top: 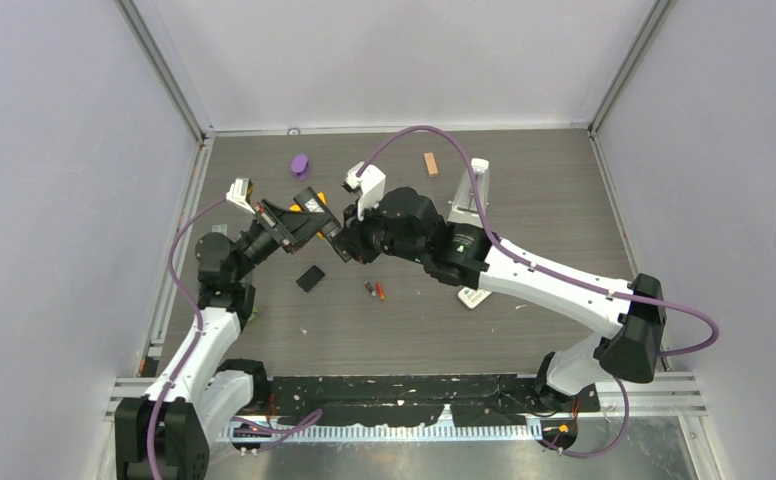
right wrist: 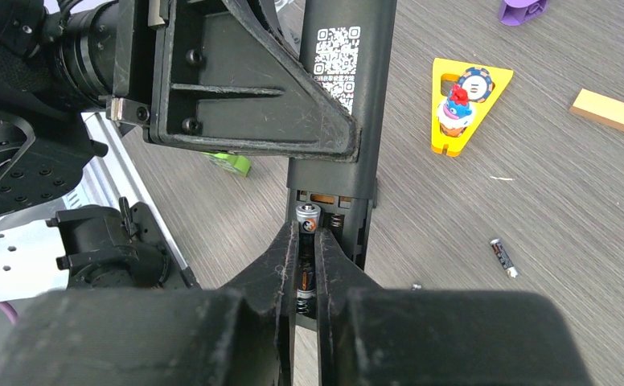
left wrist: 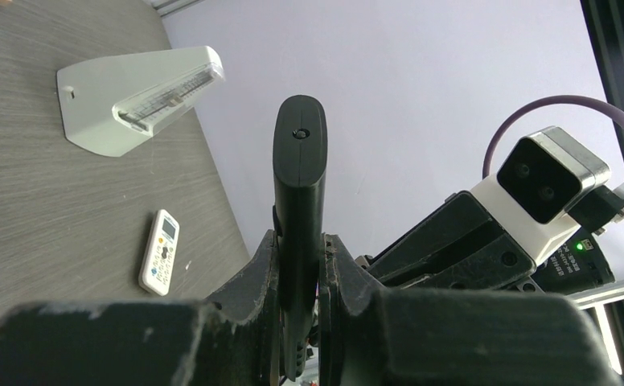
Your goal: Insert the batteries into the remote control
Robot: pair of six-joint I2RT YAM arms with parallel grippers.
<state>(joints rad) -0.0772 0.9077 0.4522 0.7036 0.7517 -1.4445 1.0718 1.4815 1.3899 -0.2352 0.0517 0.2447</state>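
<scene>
Right wrist view, bottom centre: the right gripper (right wrist: 306, 239) has its fingertips at a battery (right wrist: 306, 215). The battery lies lengthwise in the left slot of the open compartment of the black remote (right wrist: 345, 96), its silver cap toward the top of the frame, and a coil spring shows in the slot to its right. The remote's long axis runs straight up the frame with the compartment end lowest. Its back carries a white QR code with a line of print beneath, too fine to read. At lower right a loose battery (right wrist: 503, 257), dark with an orange band, lies diagonally on the table (right wrist: 453, 241), its lettering illegible. Farther up are a yellow triangular card (right wrist: 474, 112) bearing a cartoon figure, a wooden block (right wrist: 612, 111) and, at the top edge, a purple piece (right wrist: 522, 10). Left wrist view, bottom centre: the left gripper (left wrist: 301, 241) grasps the same remote by its front and back faces, its rounded end uppermost. A white remote (left wrist: 160, 251) lies at lower left and a white wedge-shaped case (left wrist: 136, 96) at upper left. Top view: the black remote hangs above the table left of centre, with a black cover (top: 310, 278) below it.
</scene>
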